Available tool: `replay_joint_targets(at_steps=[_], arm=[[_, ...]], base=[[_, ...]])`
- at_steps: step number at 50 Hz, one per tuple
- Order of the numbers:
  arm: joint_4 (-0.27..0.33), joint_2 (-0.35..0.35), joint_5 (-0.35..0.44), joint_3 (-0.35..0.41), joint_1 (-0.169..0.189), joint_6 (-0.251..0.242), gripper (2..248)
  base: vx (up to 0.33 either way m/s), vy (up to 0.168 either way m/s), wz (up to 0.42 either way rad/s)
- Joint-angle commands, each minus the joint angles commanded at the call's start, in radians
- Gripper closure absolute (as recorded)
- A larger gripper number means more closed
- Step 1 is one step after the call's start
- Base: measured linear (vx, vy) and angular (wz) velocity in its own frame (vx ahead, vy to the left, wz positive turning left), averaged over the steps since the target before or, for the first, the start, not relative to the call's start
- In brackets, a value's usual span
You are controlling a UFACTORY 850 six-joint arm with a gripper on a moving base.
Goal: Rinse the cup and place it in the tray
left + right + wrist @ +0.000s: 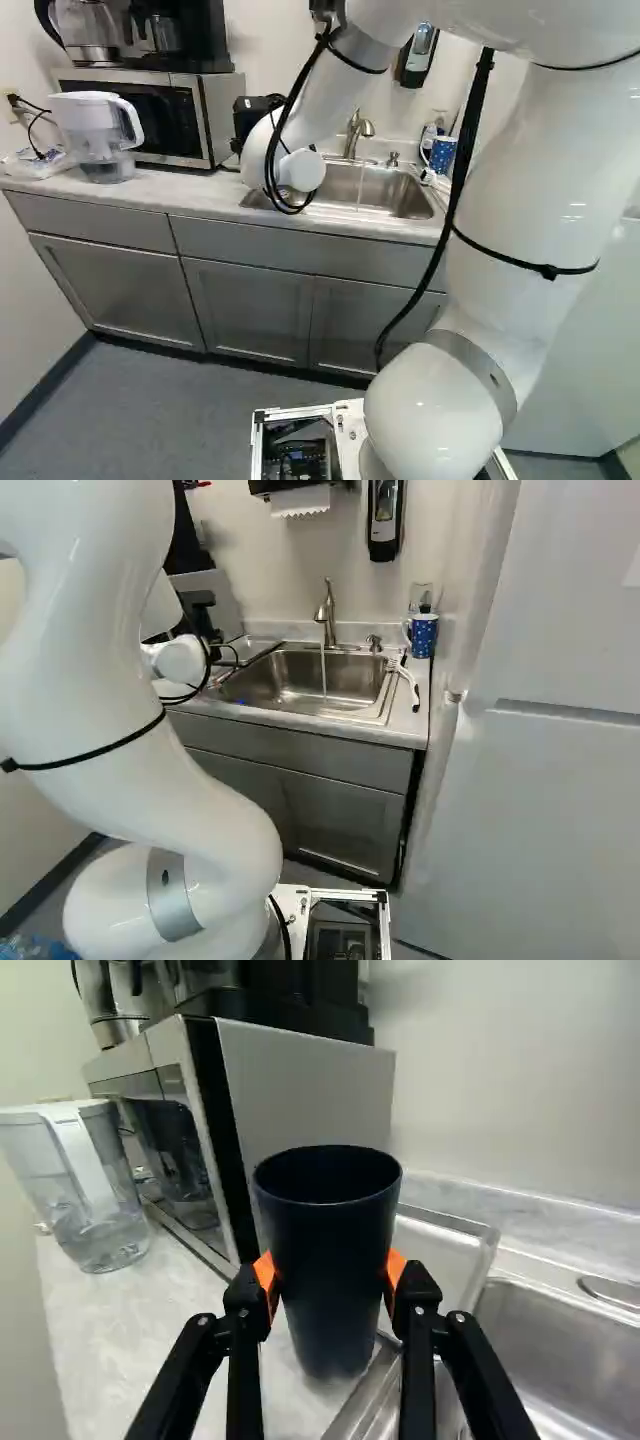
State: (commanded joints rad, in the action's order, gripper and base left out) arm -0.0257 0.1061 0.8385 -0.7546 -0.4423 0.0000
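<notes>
One sink stood with one faucet behind it. Left of the sink there were one pitcher, one microwave, one tray and one dark cup; right of it, one blue mug and one brush. On the wall above the sink hung one soap dispenser and one paper towel.

White arm, black cables, seemingly zip-tied

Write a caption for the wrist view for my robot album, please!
The gripper holds a dark cup upright, with the microwave, tray and sink nearby.
</notes>
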Motion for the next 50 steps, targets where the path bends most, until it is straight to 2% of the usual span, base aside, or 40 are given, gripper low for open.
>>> replay_joint_targets(at_steps=[50], arm=[[0.000, -0.079, 0.000, 0.083, 0.142, 0.000, 127]], base=[[0.000, 0.000, 0.000]])
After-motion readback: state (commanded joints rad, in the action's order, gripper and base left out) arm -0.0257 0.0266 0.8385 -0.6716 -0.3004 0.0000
